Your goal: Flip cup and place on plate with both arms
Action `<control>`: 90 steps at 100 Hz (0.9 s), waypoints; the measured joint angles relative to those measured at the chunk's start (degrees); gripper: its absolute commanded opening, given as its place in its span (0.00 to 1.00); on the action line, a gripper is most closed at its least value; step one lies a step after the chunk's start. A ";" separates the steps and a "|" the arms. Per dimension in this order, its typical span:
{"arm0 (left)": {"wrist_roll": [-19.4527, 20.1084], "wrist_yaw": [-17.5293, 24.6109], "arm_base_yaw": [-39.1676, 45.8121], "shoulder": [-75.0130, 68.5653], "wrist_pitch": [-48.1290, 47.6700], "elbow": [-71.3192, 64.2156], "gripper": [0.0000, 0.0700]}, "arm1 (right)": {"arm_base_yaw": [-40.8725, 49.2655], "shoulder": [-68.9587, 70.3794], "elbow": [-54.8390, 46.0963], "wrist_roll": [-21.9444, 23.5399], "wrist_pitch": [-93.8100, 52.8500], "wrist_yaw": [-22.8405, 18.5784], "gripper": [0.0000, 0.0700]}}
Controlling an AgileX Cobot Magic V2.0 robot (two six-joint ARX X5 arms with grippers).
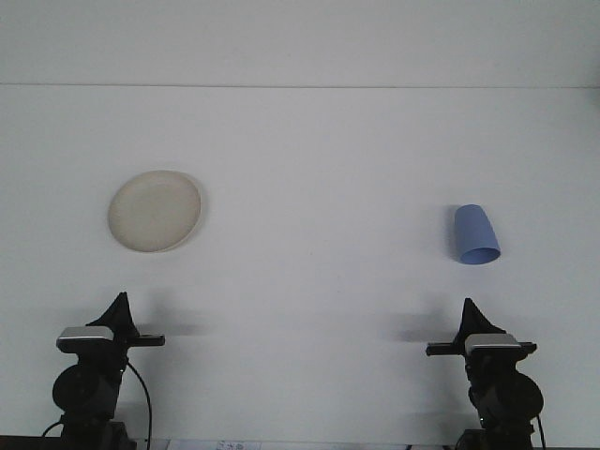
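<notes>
Cup [476, 236] is seen on its side at three o'clock, plate [156, 211] at ten; both claws are closed and empty; a glancing grasp could roll it

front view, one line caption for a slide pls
Cream plate left, sideways blue cup right; both arms parked near the table's front edge.

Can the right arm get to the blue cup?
Probably yes. The cup lies just ahead of the right tool, with only bare table between them.
</notes>
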 measured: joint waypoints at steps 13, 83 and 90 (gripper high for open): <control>0.00 0.00 0.00 0.00 0.00 0.00 0.02 | 0.00 0.00 0.00 0.00 0.00 0.00 0.01; 0.00 0.00 0.00 0.00 -0.02 0.00 0.02 | 0.00 0.00 0.00 0.37 0.00 -0.13 0.01; 0.00 0.00 0.00 0.00 -0.02 0.00 0.02 | 0.02 0.00 0.00 1.70 0.00 -0.63 0.01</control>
